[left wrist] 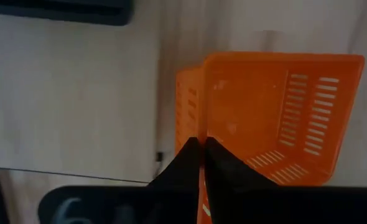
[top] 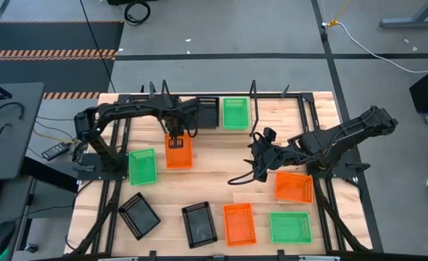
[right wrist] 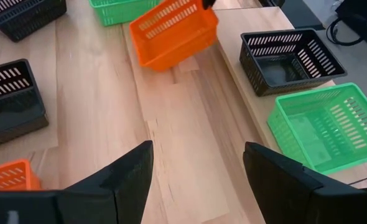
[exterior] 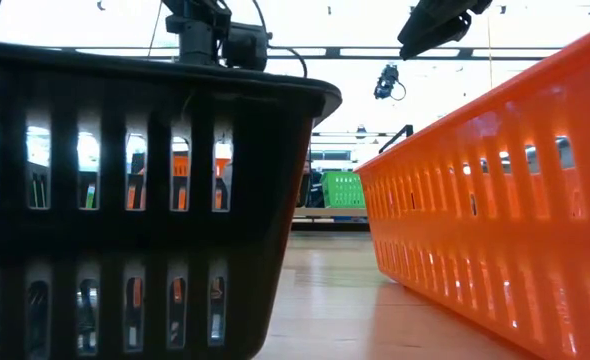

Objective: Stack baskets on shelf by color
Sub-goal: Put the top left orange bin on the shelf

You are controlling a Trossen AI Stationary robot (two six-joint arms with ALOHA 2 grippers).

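we note an open strip of light wooden tabletop between the two arms, free from the shelf edge to the front row of baskets. on the light wooden shelf board, a black mesh plastic basket and a green mesh plastic basket fill two places; bare board lies beside the black one. an orange mesh plastic basket, pinched at its rim by the left gripper, hangs tilted before that space. a thin black metal upright post flanks the green one.

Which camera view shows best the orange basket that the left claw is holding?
The right wrist view: the orange basket hangs tilted, clear of the table. The high view shows it small, the left wrist view its slotted sides and inside close up, the low view nothing sure.
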